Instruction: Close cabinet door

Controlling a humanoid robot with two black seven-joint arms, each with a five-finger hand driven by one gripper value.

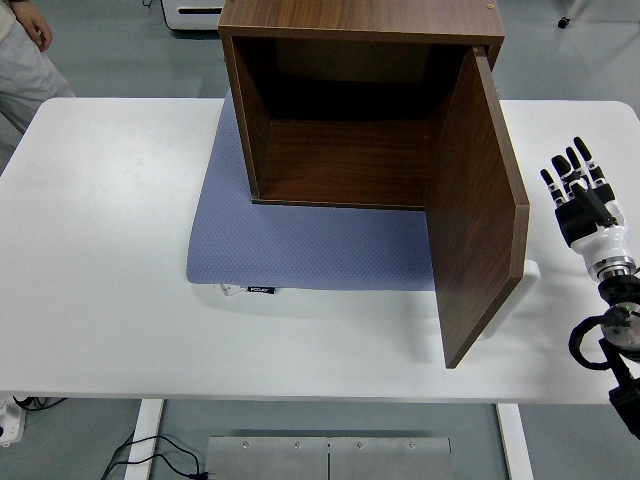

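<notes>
A blue mat (300, 240) is lying under the cabinet (350, 110) at the desk's (100, 300) twelve o'clock; a person (25, 60) is standing at ten. The walnut-brown door (478, 210) is hanging wide open toward five o'clock. The right hand (580, 195) is hovering at three o'clock, fingers (570, 165) spread, holding nothing.

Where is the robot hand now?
In the head view, the right robot hand is at the right side over the table, beside the open cabinet door, not touching it.
</notes>
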